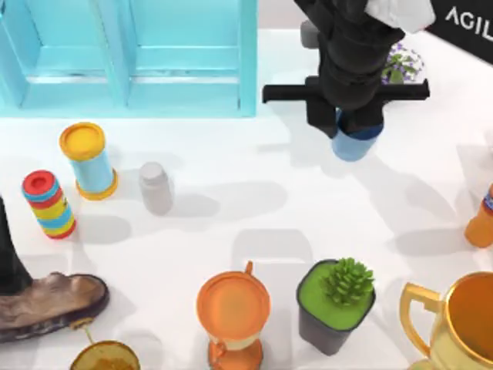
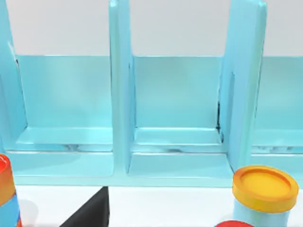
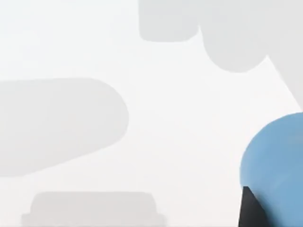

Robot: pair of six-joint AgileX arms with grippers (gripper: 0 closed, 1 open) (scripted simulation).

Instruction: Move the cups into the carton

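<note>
The right gripper (image 1: 356,123) is hanging over the worktop (image 1: 254,208) just to the right of the light-blue carton (image 1: 127,58), its jaws gripping the blue cup (image 1: 353,142) by the upper wall. The cup is looking light, stiff and smooth, so probably slippery; squeezing across the rim seems the sensible hold. The copper cup (image 1: 105,358) is sitting at the near left edge. The left arm is at the left edge of the top view, its jaws empty.

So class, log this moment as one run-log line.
right end effector: holding plain blue tapered cup, raised right of light blue carton | left arm: parked top-view left | copper-brown cup: on table
</note>
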